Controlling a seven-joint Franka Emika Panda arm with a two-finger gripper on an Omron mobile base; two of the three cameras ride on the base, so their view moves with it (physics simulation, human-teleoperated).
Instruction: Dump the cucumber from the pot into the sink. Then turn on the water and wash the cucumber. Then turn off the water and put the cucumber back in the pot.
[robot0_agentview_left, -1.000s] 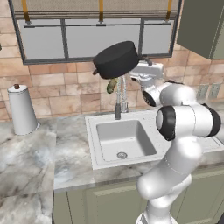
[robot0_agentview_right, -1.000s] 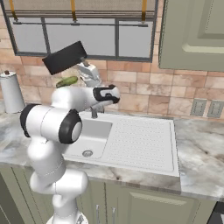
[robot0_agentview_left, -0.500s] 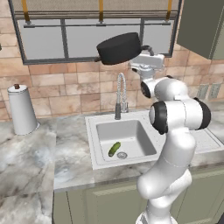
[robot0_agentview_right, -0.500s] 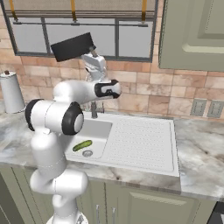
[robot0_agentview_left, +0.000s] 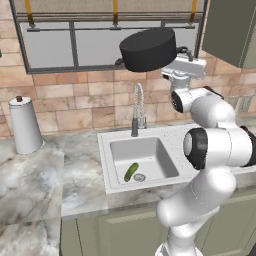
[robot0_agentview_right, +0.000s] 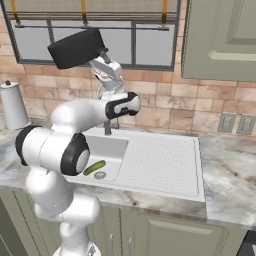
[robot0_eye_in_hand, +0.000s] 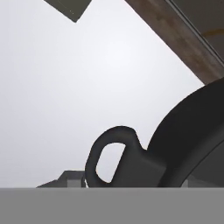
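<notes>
My gripper (robot0_agentview_left: 177, 56) is raised high in front of the window, shut on a loop handle (robot0_eye_in_hand: 111, 153) of the black pot (robot0_agentview_left: 147, 49), which hangs upturned and tilted above the faucet. From the right the pot (robot0_agentview_right: 76, 47) appears at the upper left, with the gripper (robot0_agentview_right: 102, 56) just under its right end. The green cucumber (robot0_agentview_left: 131, 171) lies in the basin of the white sink (robot0_agentview_left: 107, 150), next to the round drain. It also shows beside the arm (robot0_agentview_right: 94, 167). Water is out of view.
A curved steel faucet (robot0_agentview_left: 137, 107) stands behind the basin. The dotted drainboard (robot0_agentview_right: 160, 160) lies right of the basin. A tall white canister (robot0_agentview_left: 24, 125) stands on the marble counter at the left. Wall outlets (robot0_agentview_right: 235, 123) sit at the right.
The cucumber has dropped from under the tilted pot into the sink basin and lies still there. The arm has carried the pot higher and to the right.
</notes>
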